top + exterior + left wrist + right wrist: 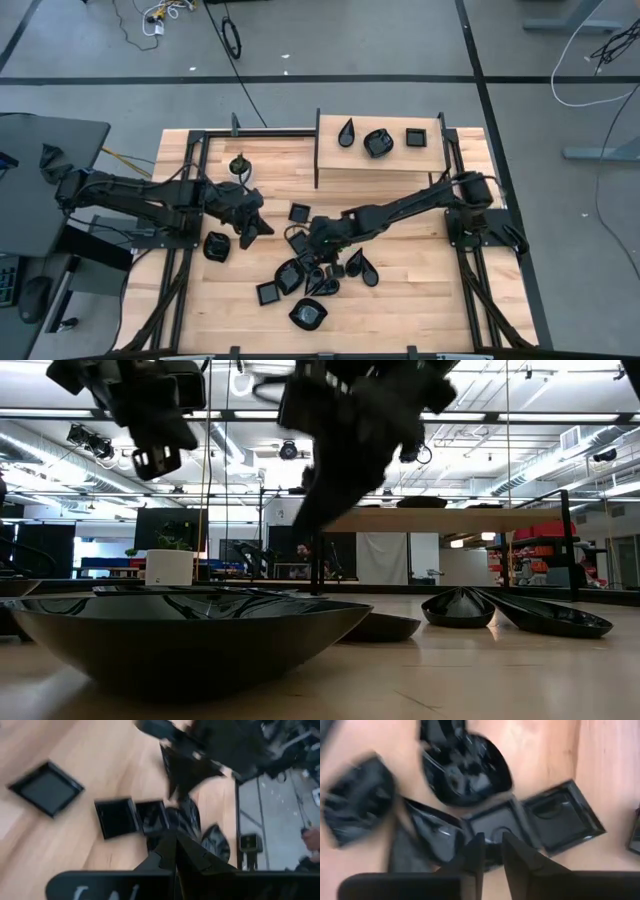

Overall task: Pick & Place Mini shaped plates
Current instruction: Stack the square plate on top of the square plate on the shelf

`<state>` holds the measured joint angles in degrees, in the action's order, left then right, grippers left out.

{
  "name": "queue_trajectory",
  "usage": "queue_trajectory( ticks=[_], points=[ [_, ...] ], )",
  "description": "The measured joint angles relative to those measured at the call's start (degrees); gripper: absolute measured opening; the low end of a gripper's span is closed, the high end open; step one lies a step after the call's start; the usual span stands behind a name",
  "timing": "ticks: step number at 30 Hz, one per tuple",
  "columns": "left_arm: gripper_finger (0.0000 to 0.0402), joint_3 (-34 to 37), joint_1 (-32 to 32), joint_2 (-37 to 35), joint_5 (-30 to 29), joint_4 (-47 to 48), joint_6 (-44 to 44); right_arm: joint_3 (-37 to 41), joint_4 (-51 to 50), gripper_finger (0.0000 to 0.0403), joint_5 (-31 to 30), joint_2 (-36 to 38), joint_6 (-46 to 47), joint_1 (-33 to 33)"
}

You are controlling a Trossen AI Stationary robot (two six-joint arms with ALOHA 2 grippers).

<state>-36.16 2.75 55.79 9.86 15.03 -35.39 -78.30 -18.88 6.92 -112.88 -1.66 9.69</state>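
Right gripper (pixel 318 238) sits low over the heap of mini shaped plates (pixel 305 275) at lower centre of the high view; in the right wrist view its fingers (pixel 475 852) are parted a little, nothing between them, tips just above a square dish (pixel 495 827) with a rounded dish (pixel 465 765) beyond it. Left gripper (pixel 252 228) hangs at centre-left near a lone rounded plate (pixel 216 246); its fingers look clenched together, holding nothing. Three plates already rest on the raised shelf (pixel 330 170) at upper centre, so the job seems early, most dishes still on the table (pixel 420 290). Step in hand is probably the right arm's grasp: best to straddle one rim of the square dish only, clear of the overlapping neighbours, close firmly since the glaze looks slippery, and lift straight up so nothing drags.
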Motion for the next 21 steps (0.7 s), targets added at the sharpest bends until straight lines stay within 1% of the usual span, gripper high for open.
queue_trajectory(
  ticks=[4,7,9,13,16,21],
  points=[
    [0.0007,0.0,1.8,0.0,-0.3,2.8,-0.4,0.0,-0.1,0.0103,1.0,-2.4,-3.9,-0.9],
    [0.0007,0.0,2.8,0.0,-1.2,3.4,-0.5,-0.1,0.3,0.0123,2.1,-2.5,-10.2,0.1],
    [0.0007,0.0,3.3,0.0,-2.1,3.3,-0.6,-0.1,0.3,0.0130,1.6,-2.5,-13.9,1.2],
    [0.0007,0.0,3.6,0.0,-4.0,3.3,-1.5,-0.1,1.1,0.0133,-1.3,-2.8,-20.6,2.7],
    [0.0007,0.0,3.6,0.0,-4.3,3.3,-1.5,0.0,0.7,0.0128,-4.8,-3.4,-23.0,3.2],
    [0.0007,0.0,3.6,0.0,-4.3,3.2,-1.5,0.0,0.6,0.0114,-4.9,-4.2,-24.9,3.4]
  ],
)
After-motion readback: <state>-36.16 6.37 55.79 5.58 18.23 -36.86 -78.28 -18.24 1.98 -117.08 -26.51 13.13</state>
